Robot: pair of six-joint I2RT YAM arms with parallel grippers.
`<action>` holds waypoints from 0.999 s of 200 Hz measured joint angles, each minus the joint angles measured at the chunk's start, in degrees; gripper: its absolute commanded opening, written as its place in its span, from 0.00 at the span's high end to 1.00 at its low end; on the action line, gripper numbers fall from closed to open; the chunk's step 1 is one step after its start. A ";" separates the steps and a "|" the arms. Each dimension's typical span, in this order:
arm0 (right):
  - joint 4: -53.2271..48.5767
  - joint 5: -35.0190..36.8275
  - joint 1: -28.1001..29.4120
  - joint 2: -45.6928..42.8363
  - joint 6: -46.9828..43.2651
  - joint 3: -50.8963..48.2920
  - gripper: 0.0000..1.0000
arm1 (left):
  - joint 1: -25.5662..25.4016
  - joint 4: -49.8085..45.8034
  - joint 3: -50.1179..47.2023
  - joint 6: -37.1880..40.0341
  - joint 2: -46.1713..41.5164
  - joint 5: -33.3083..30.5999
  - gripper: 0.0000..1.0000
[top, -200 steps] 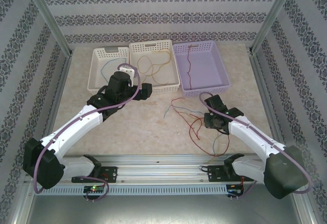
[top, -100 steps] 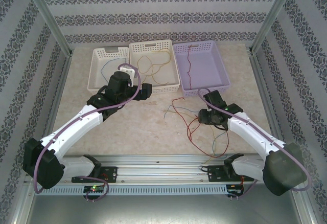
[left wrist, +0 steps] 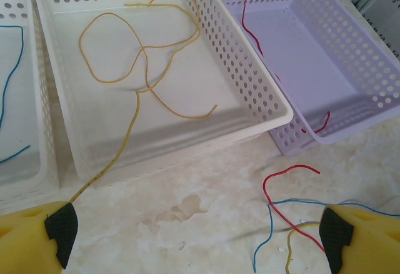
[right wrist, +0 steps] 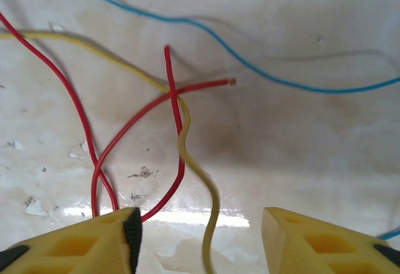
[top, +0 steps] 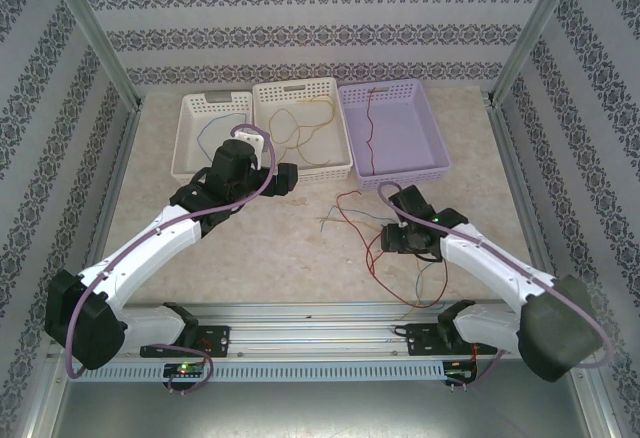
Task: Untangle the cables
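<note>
Right gripper (right wrist: 200, 233), jaws apart, above crossed red and yellow cables (right wrist: 178, 117)

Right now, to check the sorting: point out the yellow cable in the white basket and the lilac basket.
yellow cable (left wrist: 142, 89), left wrist view, where its strands cross.
lilac basket (left wrist: 312, 55), left wrist view, bare floor.

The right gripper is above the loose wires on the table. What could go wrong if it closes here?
1. The right gripper, open, straddles the loose yellow wire, which crosses red wires just ahead; closing might catch red too and tighten the tangle.
2. The sorted yellow wire trails over the white basket's front wall toward the open left gripper; a move there could drag it out.
</note>
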 measured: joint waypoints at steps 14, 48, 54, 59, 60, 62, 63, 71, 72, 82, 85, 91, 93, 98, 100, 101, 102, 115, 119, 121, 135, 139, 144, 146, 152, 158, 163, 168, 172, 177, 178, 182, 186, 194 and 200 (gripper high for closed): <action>0.52 -0.59 0.24 1.90 0.46 -0.66 0.64 | 0.00 0.00 0.00 0.02 0.00 0.00 0.00; 1.40 -1.75 0.24 3.69 1.09 -1.73 0.84 | 0.00 0.00 0.00 0.17 0.00 0.00 0.00; 1.60 -1.95 0.24 3.69 1.18 -1.73 0.88 | 0.00 0.00 0.00 0.17 0.00 0.00 0.00; 1.70 -2.08 0.24 3.69 0.94 -1.66 0.92 | 0.00 0.00 0.00 0.17 0.00 0.00 0.00; 1.70 -2.08 0.24 3.67 1.09 -1.66 0.93 | 0.00 0.00 0.00 0.17 0.00 0.00 0.00; 1.77 -2.19 0.24 3.69 1.16 -1.62 0.95 | 0.00 0.00 0.00 0.17 0.00 0.00 0.00; 1.79 -2.27 0.24 3.67 1.03 -1.57 0.95 | 0.00 0.00 0.00 0.17 0.00 0.00 0.00; 1.88 -2.54 0.24 3.67 0.81 -1.27 1.00 | 0.00 0.00 0.00 0.17 0.00 0.00 0.00; 1.88 -2.51 0.24 3.67 0.96 -1.20 1.00 | 0.00 0.00 0.00 0.17 0.00 0.00 0.00; 1.81 -2.78 0.37 3.65 0.85 -0.28 1.00 | 0.00 0.00 0.00 0.17 0.00 0.00 0.00; 1.86 -2.80 0.50 3.65 0.85 0.20 1.00 | 0.00 0.00 0.00 0.17 0.00 0.00 0.00; 1.79 -3.08 0.59 3.65 0.72 1.25 1.00 | 0.00 0.00 0.00 0.17 0.00 0.00 0.00; 1.75 -3.21 0.66 3.65 0.57 1.66 1.00 | 0.00 0.00 0.00 0.17 0.00 0.00 0.00; 1.68 -3.45 0.90 3.65 0.35 2.84 1.00 | 0.00 0.00 0.00 0.17 0.00 0.00 0.00; 1.66 -3.58 0.94 3.65 0.26 3.37 1.00 | 0.00 0.00 0.00 0.17 0.00 0.00 0.00; 1.66 -3.65 0.98 3.65 0.20 3.72 1.00 | 0.00 0.00 0.00 0.17 0.00 0.00 0.00; 1.66 -3.69 0.98 3.65 0.17 3.91 1.00 | 0.00 0.00 0.00 0.17 0.00 0.00 0.00; 1.62 -4.48 1.60 3.67 -0.28 8.31 1.00 | 0.00 0.00 0.00 0.17 0.00 0.00 0.00; 1.66 -4.66 1.79 3.72 -0.52 9.62 1.00 | 0.00 0.00 0.00 0.17 0.00 0.00 0.00; 1.64 -4.76 1.92 3.78 -0.55 10.47 1.00 | 0.00 0.00 0.00 0.17 0.00 0.00 0.00; 1.70 -5.27 3.06 4.44 -1.44 16.02 1.00 | 0.00 0.00 0.00 0.17 0.00 0.00 0.00; 1.79 -5.40 3.37 4.68 -1.73 17.29 1.00 | 0.00 0.00 0.00 0.17 0.00 0.00 0.00; 1.88 -5.46 3.87 5.05 -1.88 19.06 1.00 | 0.00 0.00 0.00 0.17 0.00 0.00 0.00; 1.86 -5.53 4.09 5.25 -2.01 19.76 1.00 | 0.00 0.00 0.00 0.17 0.00 0.00 0.00; 1.88 -5.60 4.61 5.66 -2.25 21.46 1.00 | 0.00 0.00 0.00 0.17 0.00 0.00 0.00; 1.86 -5.62 5.18 6.14 -2.51 23.19 1.00 | 0.00 0.00 0.00 0.17 0.00 0.00 0.00; 1.81 -5.62 5.53 6.47 -2.73 24.30 1.00 | 0.00 0.00 0.00 0.20 0.00 0.00 0.00; 1.79 -5.64 5.86 6.73 -2.89 25.35 1.00 | 0.00 0.00 0.00 0.17 0.00 0.00 0.00; 1.81 -5.73 6.03 6.88 -2.91 26.16 1.00 | 0.00 0.00 0.00 0.17 0.00 0.02 0.00; 1.79 -5.75 6.25 6.99 -2.97 27.02 1.00 | 0.00 0.00 0.00 0.17 0.00 0.02 0.00; 1.77 -5.75 6.25 6.99 -3.02 27.12 1.00 | 0.00 0.00 0.00 0.17 0.00 0.02 0.00; 1.62 -5.77 6.29 7.06 -3.06 27.78 1.00 | 0.00 0.00 0.00 0.17 0.00 0.02 0.00; 1.44 -5.75 6.49 7.06 -3.06 28.35 1.00 | 0.00 0.00 0.00 0.17 0.00 0.02 0.00; 1.25 -5.75 6.49 7.06 -3.06 29.59 1.00 | 0.00 0.00 0.00 0.17 0.00 0.09 0.00; 1.16 -5.73 6.49 7.06 -3.06 30.42 1.00 | 0.00 0.00 0.00 0.17 0.00 0.17 0.00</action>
